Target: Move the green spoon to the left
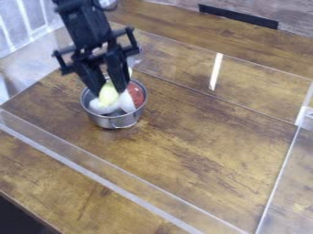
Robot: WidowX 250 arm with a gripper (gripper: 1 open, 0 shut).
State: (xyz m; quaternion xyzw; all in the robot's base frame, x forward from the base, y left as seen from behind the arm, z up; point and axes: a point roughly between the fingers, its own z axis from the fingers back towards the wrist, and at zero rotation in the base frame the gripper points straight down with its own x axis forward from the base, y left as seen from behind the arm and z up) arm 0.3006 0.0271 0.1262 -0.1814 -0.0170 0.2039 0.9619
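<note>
My black gripper [108, 85] hangs over the round steel bowl [117, 122], its fingers pointing steeply down and shut on the green spoon [109, 95]. Only the spoon's pale yellow-green lower end shows below the fingertips; the remainder is hidden between the fingers, except a bit of its other end past the right finger. That end hangs above the bowl's left half. The bowl sits on the wooden table and holds white and red contents.
A low clear plastic wall [73, 164] fences the wooden work area on its front, left and right sides. Another clear panel edge [217, 71] stands upright at the back right. A dark object [239, 14] lies at the far edge.
</note>
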